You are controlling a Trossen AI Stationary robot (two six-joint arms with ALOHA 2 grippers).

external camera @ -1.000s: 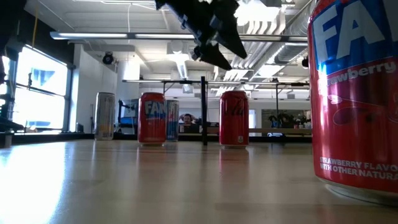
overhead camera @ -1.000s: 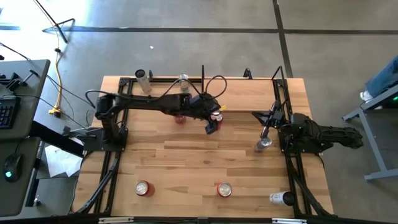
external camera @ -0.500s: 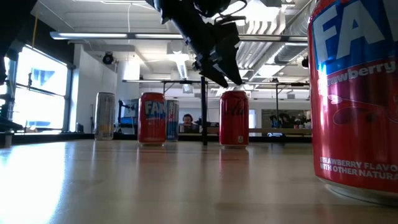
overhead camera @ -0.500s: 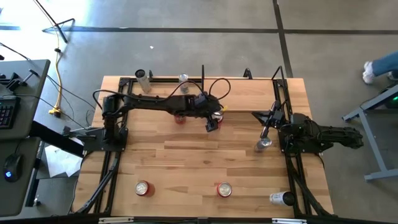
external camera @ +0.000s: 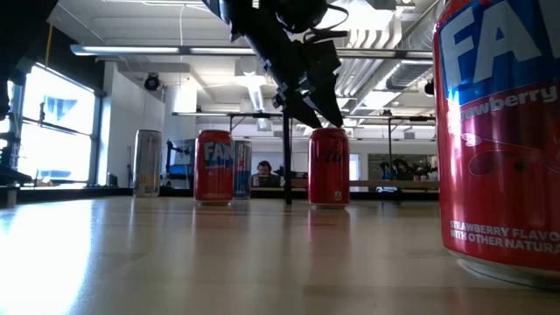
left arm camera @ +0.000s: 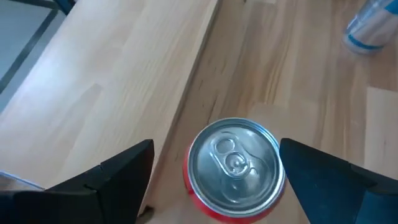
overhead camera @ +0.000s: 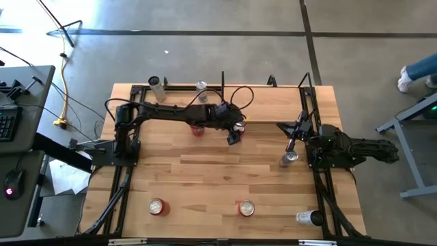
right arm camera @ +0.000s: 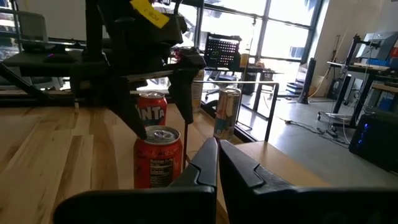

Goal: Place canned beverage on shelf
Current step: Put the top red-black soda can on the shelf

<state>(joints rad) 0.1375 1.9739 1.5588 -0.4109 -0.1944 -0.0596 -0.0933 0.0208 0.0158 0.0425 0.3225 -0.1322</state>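
Note:
A red beverage can (left arm camera: 235, 163) stands upright on its base on the tabletop, right beside the edge of the pale wood shelf (left arm camera: 106, 81), which lies at the table's far side (overhead camera: 266, 102). My left gripper (left arm camera: 216, 146) hangs open just above the can's top (external camera: 329, 166), slanting down, one finger on each side without touching. In the right wrist view its fingers (right arm camera: 183, 106) frame the can (right arm camera: 158, 155). My right gripper (right arm camera: 217, 155) waits shut at the table's right side (overhead camera: 290, 133).
A red Fanta can (overhead camera: 198, 130) stands left of the gripper, and two slim cans (overhead camera: 156, 83) (overhead camera: 201, 87) stand at the far edge. A silver can (overhead camera: 290, 158) stands by the right arm. Near the front edge are two red cans (overhead camera: 157, 206) (overhead camera: 246, 208) and one upright can (overhead camera: 308, 218) with a black top. A black upright bar (external camera: 287, 157) stands behind.
My left gripper has come down toward the red can, staying open, and now hangs just over its top. The can has not moved.

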